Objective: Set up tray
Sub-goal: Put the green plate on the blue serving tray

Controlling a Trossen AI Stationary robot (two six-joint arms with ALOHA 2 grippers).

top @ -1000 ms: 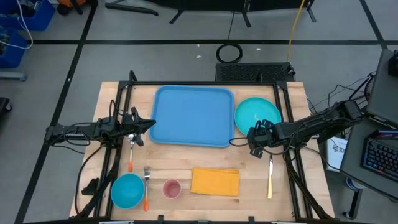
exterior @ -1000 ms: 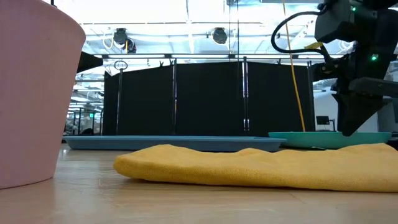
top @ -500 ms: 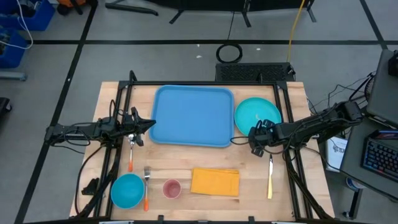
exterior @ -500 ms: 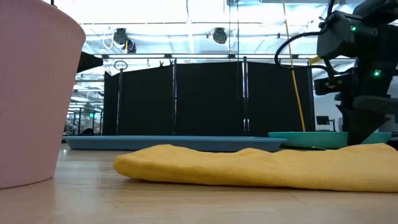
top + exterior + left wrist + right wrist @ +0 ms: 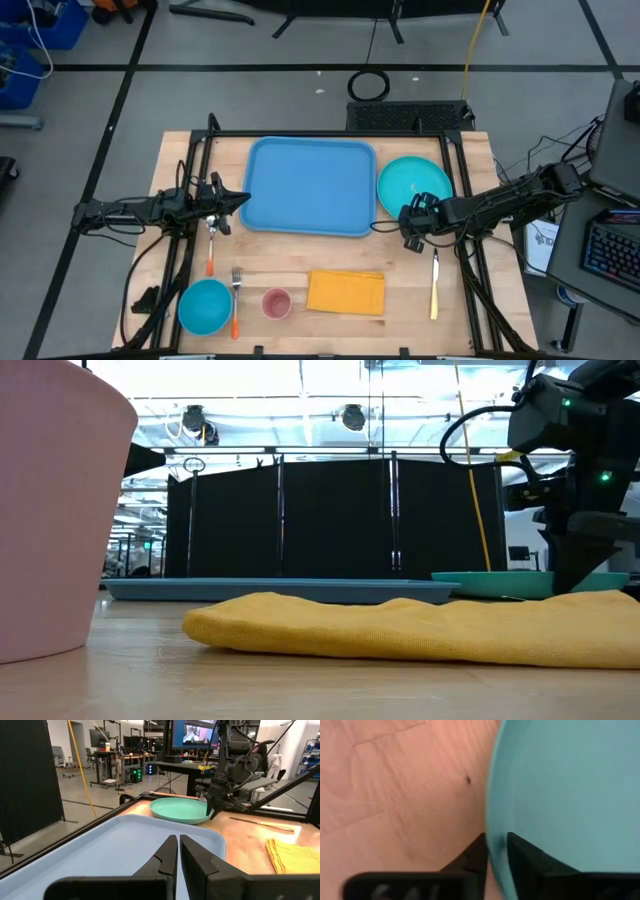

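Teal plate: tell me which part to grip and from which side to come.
Grip the teal plate by its thin raised rim at the near edge, coming from above on the side beside the tray's corner. It lies flat on the table, so only the rim gives purchase. The right gripper is already there, its jaws straddling that rim in the right wrist view.

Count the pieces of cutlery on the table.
3: a spoon by the tray's left, a fork beside the bowl, a knife at the right.
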